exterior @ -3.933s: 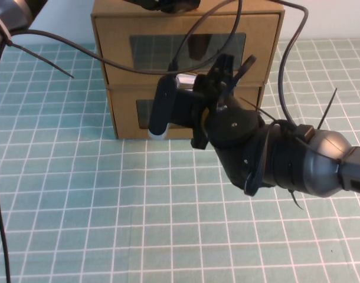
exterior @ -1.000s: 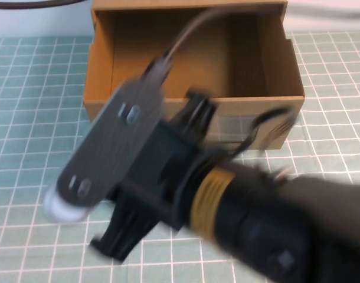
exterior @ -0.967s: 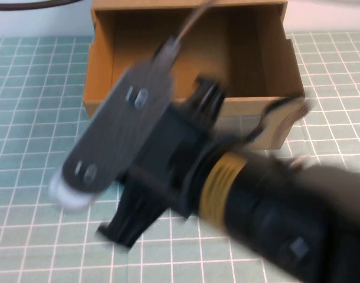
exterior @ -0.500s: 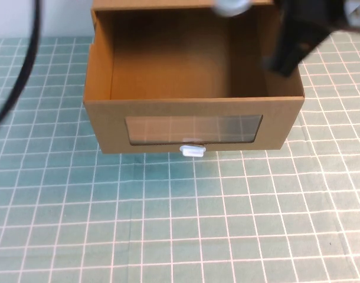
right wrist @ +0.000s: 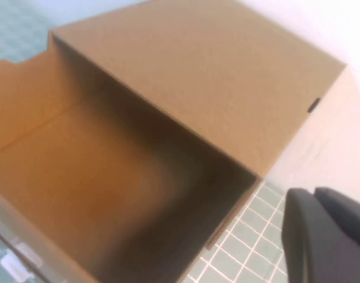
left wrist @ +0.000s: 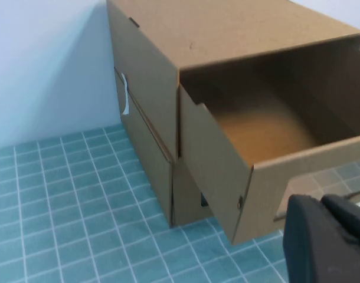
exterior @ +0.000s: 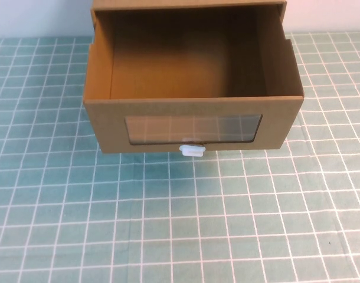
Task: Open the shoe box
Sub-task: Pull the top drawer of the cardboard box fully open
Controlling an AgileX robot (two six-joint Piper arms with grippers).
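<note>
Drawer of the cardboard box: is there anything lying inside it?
No, the pulled-out drawer shows only its own bare brown cardboard floor in the high view.

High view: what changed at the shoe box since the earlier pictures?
The upper drawer of the brown cardboard shoe box slid out toward the robot and stands open. The right claw, shut, released it and pulled back above the box, leaving the high view. The left claw hangs by the box's left side. The shell stayed put.
</note>
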